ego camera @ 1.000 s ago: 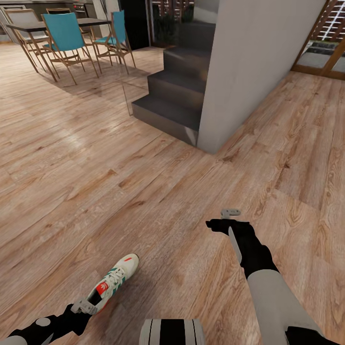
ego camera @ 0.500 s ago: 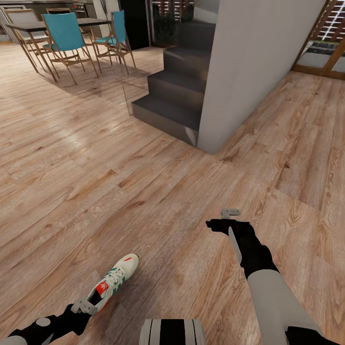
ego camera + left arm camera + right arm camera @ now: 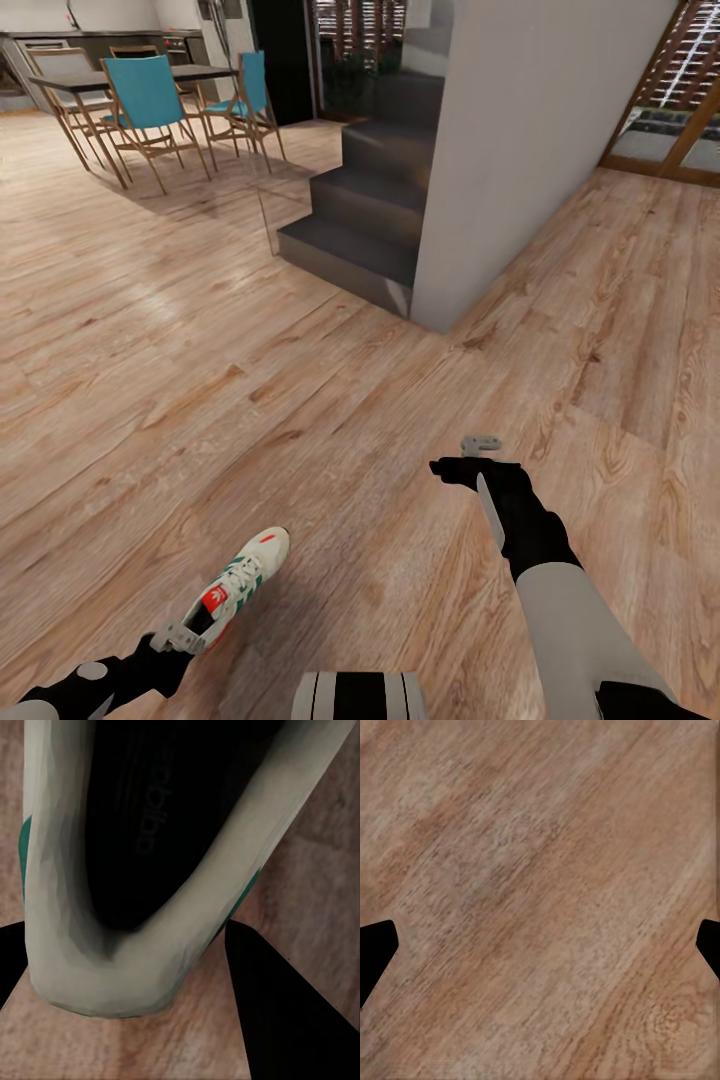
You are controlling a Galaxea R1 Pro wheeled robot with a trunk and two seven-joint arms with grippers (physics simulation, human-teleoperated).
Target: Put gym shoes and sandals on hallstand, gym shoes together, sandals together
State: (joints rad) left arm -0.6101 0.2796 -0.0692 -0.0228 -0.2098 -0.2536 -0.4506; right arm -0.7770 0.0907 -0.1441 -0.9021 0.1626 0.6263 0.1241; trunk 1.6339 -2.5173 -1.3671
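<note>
Lower left of the head view, the left gripper [image 3: 178,637] clasps the heel of a white lace-up gym shoe with green stripes [image 3: 237,585]; the right gripper [image 3: 481,443], lower centre-right, hangs spread wide over the brown wood-plank floor [image 3: 330,420].

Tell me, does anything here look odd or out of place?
One thing: a white lace-up sneaker with green stripes hangs by its heel from the robot's left hand above the wood-plank floor, with no partner shoe beside it.

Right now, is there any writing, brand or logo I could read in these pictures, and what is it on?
Inside the gym shoe: faint lettering on the dark insole, reading 'adidas'.
On the shoe's red tongue tag, head view: a white logo mark, no legible words.
Nothing else carries text: not the floor, stairs or chairs.
</note>
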